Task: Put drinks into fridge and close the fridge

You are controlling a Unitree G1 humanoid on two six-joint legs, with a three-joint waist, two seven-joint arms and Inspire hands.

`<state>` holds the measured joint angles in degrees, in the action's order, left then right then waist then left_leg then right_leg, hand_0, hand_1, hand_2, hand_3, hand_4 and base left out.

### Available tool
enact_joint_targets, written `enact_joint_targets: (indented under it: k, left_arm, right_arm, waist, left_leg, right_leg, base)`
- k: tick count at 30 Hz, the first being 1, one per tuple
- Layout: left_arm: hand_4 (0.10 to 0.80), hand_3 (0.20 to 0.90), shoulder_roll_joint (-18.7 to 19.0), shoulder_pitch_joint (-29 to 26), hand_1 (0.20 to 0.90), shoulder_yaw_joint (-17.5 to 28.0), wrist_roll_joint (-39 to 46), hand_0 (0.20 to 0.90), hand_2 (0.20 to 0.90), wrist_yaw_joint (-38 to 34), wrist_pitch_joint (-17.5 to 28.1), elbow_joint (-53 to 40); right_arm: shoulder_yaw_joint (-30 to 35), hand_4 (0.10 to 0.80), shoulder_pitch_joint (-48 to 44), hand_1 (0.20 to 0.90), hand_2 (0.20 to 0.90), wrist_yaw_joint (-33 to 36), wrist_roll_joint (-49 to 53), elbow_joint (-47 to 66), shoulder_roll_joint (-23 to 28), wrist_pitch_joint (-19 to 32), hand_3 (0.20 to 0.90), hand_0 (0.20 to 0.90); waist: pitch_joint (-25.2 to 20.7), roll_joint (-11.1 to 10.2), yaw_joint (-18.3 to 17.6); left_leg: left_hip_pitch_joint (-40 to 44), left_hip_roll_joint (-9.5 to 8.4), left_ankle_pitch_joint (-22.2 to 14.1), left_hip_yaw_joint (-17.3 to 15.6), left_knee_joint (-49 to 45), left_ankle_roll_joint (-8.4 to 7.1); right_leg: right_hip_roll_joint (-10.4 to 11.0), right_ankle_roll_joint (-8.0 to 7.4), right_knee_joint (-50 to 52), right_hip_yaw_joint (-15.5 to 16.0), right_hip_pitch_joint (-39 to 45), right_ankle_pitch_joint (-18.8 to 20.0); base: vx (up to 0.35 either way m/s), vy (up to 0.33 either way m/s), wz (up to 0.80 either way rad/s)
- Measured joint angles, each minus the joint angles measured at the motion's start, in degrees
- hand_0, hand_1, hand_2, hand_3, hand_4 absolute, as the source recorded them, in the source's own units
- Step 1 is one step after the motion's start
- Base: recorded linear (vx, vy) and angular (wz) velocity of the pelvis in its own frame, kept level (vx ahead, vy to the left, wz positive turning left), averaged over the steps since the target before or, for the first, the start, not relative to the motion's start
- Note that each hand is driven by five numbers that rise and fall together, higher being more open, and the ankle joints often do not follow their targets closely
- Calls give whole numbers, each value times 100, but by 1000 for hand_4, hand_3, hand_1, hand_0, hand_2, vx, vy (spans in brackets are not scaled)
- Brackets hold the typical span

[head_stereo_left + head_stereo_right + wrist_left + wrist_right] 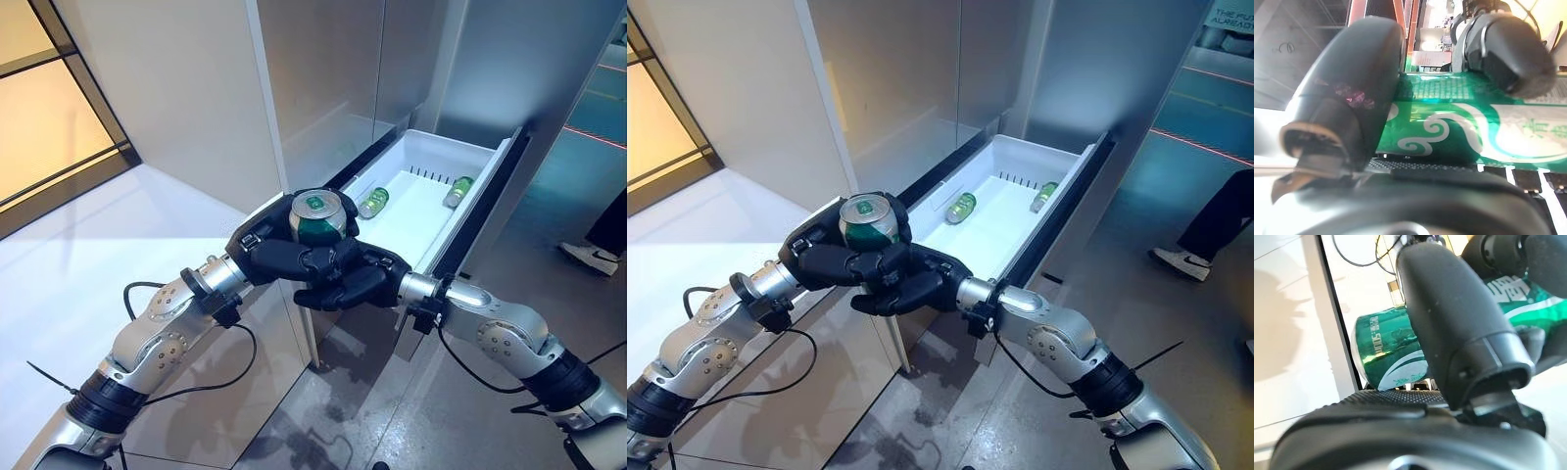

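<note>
Both hands meet in front of the open fridge drawer (423,147). Left hand (284,257) and right hand (353,284) close together around one upright can (317,217), right hand just below and to the right of the left. Beyond the hands, inside the drawer: one can lying down (373,203) nearest them, another can (458,191) farther right. A person's shoe (586,257) on the floor, well right of the hands.

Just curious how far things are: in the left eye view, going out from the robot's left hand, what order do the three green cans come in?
1. The held can, inside the left hand.
2. The near can, lying in the drawer on its left side.
3. The far can, lying by the drawer's right wall.
</note>
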<state>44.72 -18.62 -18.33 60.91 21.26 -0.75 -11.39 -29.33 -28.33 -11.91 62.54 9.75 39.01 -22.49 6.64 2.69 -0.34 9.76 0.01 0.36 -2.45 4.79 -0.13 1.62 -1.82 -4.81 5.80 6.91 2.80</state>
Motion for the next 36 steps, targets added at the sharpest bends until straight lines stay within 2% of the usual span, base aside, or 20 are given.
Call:
enact_joint_targets:
  k: [10, 21, 22, 23, 24, 30, 36]
  left_arm:
    - [100, 200, -207, -7, 300, -86, 142, 300, 300, -417, -38, 129]
    - [100, 200, -279, -72, 300, -87, 130, 300, 300, -482, -44, 166]
    - [391, 491, -278, -114, 549, -88, 129, 549, 549, -481, -44, 173]
    - [391, 491, -278, -114, 549, -88, 129, 549, 549, -481, -44, 173]
    - [800, 900, -276, -181, 900, -87, 129, 900, 900, -482, -33, 178]
    - [800, 900, -256, -403, 900, -86, 53, 900, 900, -565, 229, 185]
    - [800, 900, -114, -787, 900, -84, -1353, 900, 900, -1305, 917, 309]
  right_arm:
    - [-161, 100, -4, 300, 300, 436, -26, -33, -104, 64, 200, 300]
    - [-150, 100, -71, 300, 300, 456, -165, -32, -47, 52, 200, 300]
    - [-128, 100, -95, 300, 300, 454, -169, -32, -38, 51, 200, 300]
    - [-128, 100, -95, 300, 300, 454, -169, -32, -38, 51, 200, 300]
    - [-127, 100, -188, 300, 300, 442, -169, -32, 22, 49, 200, 300]
    - [-121, 100, -645, 300, 300, 370, -416, -36, 298, 51, 200, 300]
    - [-105, 100, -1216, 300, 300, 374, -972, -384, 393, 147, 200, 300]
  waist:
    - [-25, -76, -5]
    - [-52, -126, -34]
    - [-50, -129, -39]
    - [-50, -129, -39]
    - [-46, -136, -57]
    - [-26, -173, -171]
    - [4, -221, -257]
  left_leg:
    - [2, -8, 0, -3, 0, 1]
    - [2, -9, 0, -5, 0, 1]
    - [2, -9, 0, -5, 0, 1]
    - [2, -9, 0, -5, 0, 1]
    - [1, -10, -1, -5, 0, 2]
    - [0, -9, -1, -7, 0, 3]
    - [0, -3, -1, -6, 0, 2]
  right_leg:
    - [7, -5, 0, -5, -1, 3]
    - [7, -5, 0, -10, -2, 4]
    - [6, -5, 0, -11, -3, 4]
    - [6, -5, 0, -11, -3, 4]
    - [7, -6, 0, -11, -3, 4]
    - [6, -7, 0, -16, -5, 5]
    - [0, -4, 0, -16, -4, 7]
  base:
    - [0, 0, 0]
    - [0, 0, 0]
    - [0, 0, 0]
    - [0, 0, 0]
    - [0, 0, 0]
    - [0, 0, 0]
    - [0, 0, 0]
